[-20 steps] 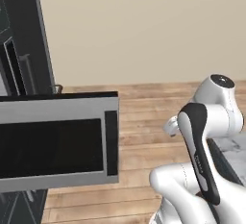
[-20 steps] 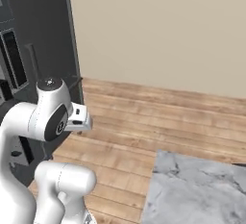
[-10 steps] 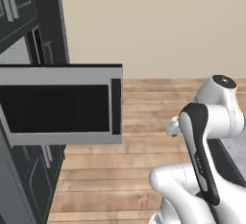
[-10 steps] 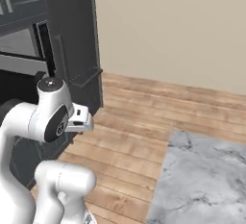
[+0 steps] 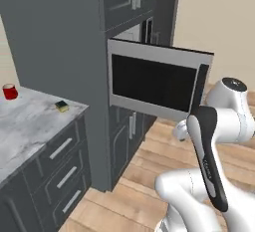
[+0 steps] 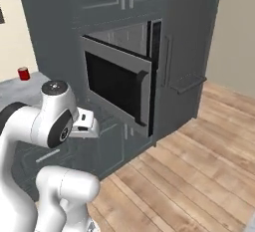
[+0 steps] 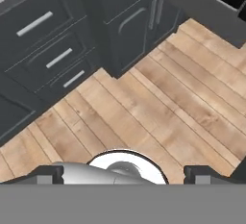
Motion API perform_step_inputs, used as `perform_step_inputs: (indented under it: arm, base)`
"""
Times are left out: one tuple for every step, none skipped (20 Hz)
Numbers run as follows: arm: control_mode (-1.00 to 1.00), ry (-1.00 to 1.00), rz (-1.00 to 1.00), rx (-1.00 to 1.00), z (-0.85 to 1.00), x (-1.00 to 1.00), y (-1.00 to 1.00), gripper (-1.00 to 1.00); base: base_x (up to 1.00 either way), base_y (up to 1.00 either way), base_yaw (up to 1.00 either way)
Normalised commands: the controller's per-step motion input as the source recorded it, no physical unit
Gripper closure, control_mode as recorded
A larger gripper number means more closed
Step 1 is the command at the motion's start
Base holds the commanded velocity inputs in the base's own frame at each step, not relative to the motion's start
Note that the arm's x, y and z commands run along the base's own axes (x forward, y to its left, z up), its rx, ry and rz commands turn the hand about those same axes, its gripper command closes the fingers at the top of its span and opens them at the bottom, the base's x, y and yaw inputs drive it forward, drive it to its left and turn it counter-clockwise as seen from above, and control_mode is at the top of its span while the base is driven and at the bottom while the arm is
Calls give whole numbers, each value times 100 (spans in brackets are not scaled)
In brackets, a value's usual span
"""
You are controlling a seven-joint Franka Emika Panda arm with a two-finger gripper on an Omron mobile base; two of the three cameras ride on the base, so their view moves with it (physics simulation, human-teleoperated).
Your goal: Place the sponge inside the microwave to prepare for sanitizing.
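The sponge (image 5: pixel 62 106), a small yellow block with a dark green top, lies on the marble counter (image 5: pixel 30 126) near its right edge. The microwave (image 5: pixel 158 83) is built into the tall grey cabinet, and its black glass door (image 6: pixel 118 82) stands swung outward; the inside is hidden behind it. My gripper (image 7: pixel 124 174) is open with nothing between its fingertips (image 7: pixel 49 173). It points down at the wooden floor in front of the cabinets, well away from the sponge. My arm stays folded close over the base.
A red can (image 5: pixel 9 91) stands at the counter's far left, also seen as the red can (image 6: pixel 23 73). Grey drawers (image 5: pixel 62 169) sit under the counter and cabinet doors (image 7: pixel 139 18) below the microwave. Wooden floor (image 6: pixel 199 166) spreads to the right.
The whole picture has shifted, so the base has moved: the cabinet front, counter, sponge and can have come into view. The arm holds the same folded pose and the gripper stays open.
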Motion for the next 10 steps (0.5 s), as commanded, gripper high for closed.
perform_step_inputs:
  arm:
    - [100, 0, 0, 0, 0, 0, 0, -100]
    - [100, 0, 0, 0, 0, 0, 0, -100]
    - [100, 0, 0, 0, 0, 0, 0, -100]
    - [100, 0, 0, 0, 0, 0, 0, -100]
    - [100, 0, 0, 0, 0, 0, 0, -100]
    - [100, 0, 0, 0, 0, 0, 0, -100]
    - [100, 0, 0, 0, 0, 0, 0, -100]
    - [100, 0, 0, 0, 0, 0, 0, -100]
    - [100, 0, 0, 0, 0, 0, 0, -100]
    - [100, 0, 0, 0, 0, 0, 0, -100]
  base:
    - [-24, 16, 90]
    - [-12, 17, 83]
    - [0, 19, 73]
    - [27, 24, 51]
    - [42, 29, 38]
    - [54, 27, 29]
    - [61, 28, 25]
    - [65, 26, 24]
    - [68, 25, 25]
    - [72, 21, 23]
